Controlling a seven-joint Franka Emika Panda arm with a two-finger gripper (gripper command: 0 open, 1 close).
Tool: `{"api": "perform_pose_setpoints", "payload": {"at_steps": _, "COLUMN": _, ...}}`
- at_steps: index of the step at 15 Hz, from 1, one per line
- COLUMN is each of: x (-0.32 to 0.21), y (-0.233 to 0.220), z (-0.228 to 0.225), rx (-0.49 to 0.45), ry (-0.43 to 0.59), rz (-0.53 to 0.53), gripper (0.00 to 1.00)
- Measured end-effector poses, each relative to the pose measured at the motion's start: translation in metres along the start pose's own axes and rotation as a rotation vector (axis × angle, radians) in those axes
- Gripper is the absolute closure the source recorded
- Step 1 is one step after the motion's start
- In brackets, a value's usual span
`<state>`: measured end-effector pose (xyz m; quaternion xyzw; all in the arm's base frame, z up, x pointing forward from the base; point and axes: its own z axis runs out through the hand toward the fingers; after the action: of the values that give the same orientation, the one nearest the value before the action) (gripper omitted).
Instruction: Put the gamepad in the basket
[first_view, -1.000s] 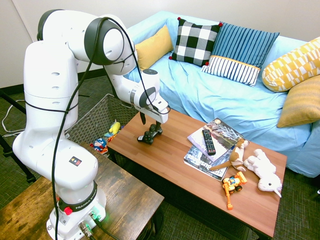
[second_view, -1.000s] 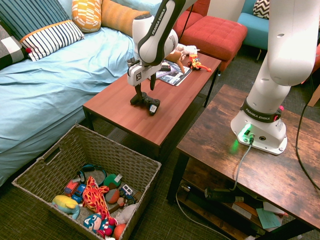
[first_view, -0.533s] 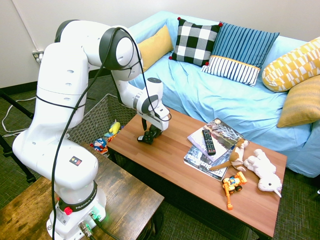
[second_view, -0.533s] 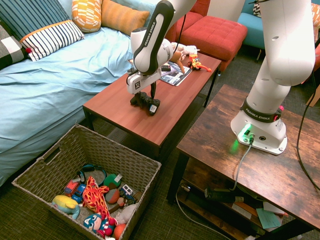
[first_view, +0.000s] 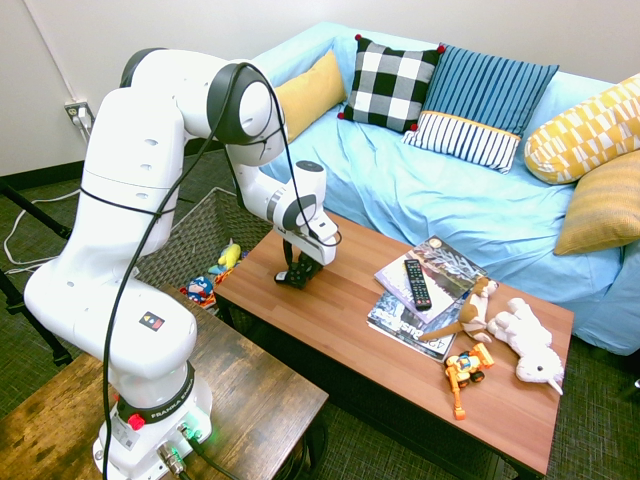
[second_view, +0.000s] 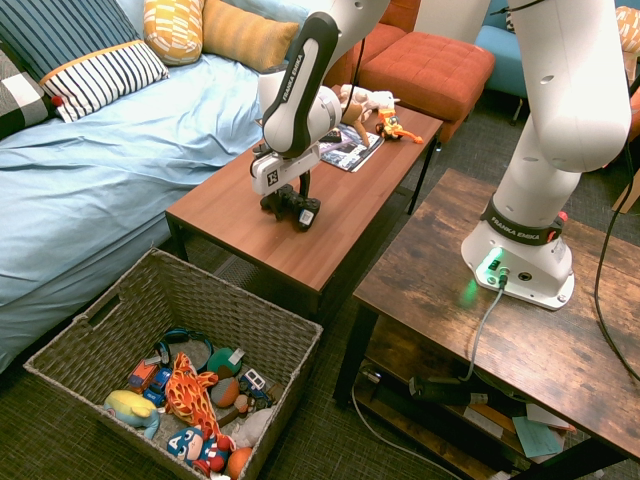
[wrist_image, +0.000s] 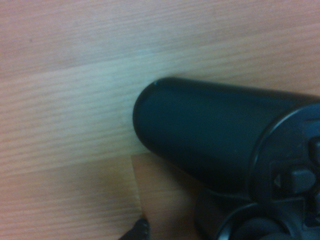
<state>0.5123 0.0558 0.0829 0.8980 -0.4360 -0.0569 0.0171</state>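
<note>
Along the bench, a long sofa (first_view: 370, 180) under a light-blue cover. Next in size, the reddish-brown bench (first_view: 350, 300), with the basket (second_view: 220, 300) on the floor by one end: grey-brown, woven, slant-sided, with mixed toys (second_view: 200, 400) at the bottom. Down low over that same end of the bench, the end effector (second_view: 288, 196), open, with fingers above the gamepad. Farther along the bench, a white plush toy (first_view: 525, 340) and overlapping magazines (first_view: 415, 300). Smaller again, the gamepad (second_view: 297, 210), lying on the bench near the basket end, outside the basket: black all over, with stubby handles and a small pale patch on one part. From the wrist, one thick handle, smooth and dull with a rounded tip, then raised direction buttons, one beside a tiny arrow mark, and part of a round thumbstick. Slimmest, a black remote (first_view: 417, 285) on the magazines.
</note>
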Motion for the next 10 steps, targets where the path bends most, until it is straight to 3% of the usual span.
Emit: {"api": "perform_pose_setpoints", "payload": {"at_steps": 10, "x": 0.027, "y": 0.008, "z": -0.008, "rx": 0.012, "ry": -0.023, "rz": 0.024, "gripper": 1.00}}
